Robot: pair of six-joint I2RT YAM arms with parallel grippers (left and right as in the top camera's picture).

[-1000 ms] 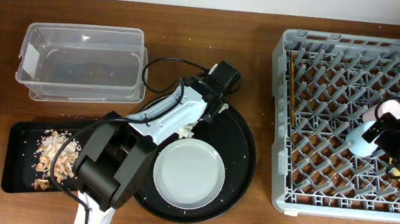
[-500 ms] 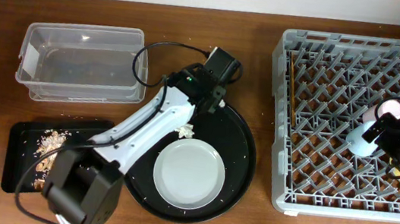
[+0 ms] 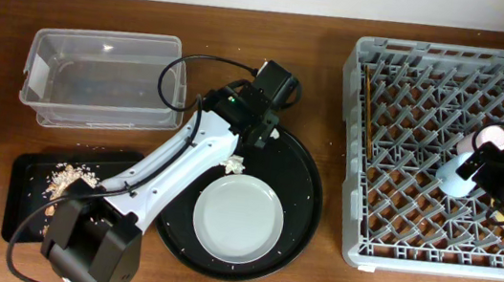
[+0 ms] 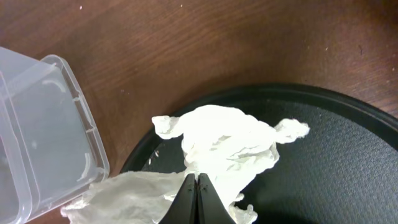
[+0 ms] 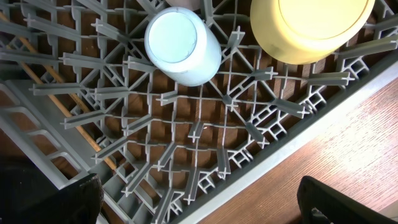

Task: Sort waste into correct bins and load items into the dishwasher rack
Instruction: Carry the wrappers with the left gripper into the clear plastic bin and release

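One crumpled white napkin lies on the round black tray (image 4: pixel 323 155). My left gripper (image 4: pixel 197 177) hovers over it, its jaws pressed together on another napkin. From overhead only a scrap of napkin (image 3: pixel 233 165) shows beside the left wrist. The grey plate (image 3: pixel 238 218) rests on that tray. In the dishwasher rack (image 3: pixel 351 124) stand the pink cup (image 3: pixel 493 137), the light-blue cup (image 5: pixel 183 46), the yellow bowl (image 5: pixel 311 25) and chopsticks (image 3: pixel 368 112). My right gripper (image 5: pixel 199 208) hangs open and empty over the rack's edge (image 5: pixel 292 146).
The clear tub (image 3: pixel 105 80) stands at the back left, its corner (image 4: pixel 43 137) close to the napkins. A flat black tray (image 3: pixel 23 219) at the front left holds food scraps (image 3: pixel 68 184). The left arm crosses between it and the round tray.
The left arm's elbow has swung down and to the left, covering more of the scraps tray, and its wrist has shifted slightly toward the back. The held napkin has been lifted. The right arm is still.
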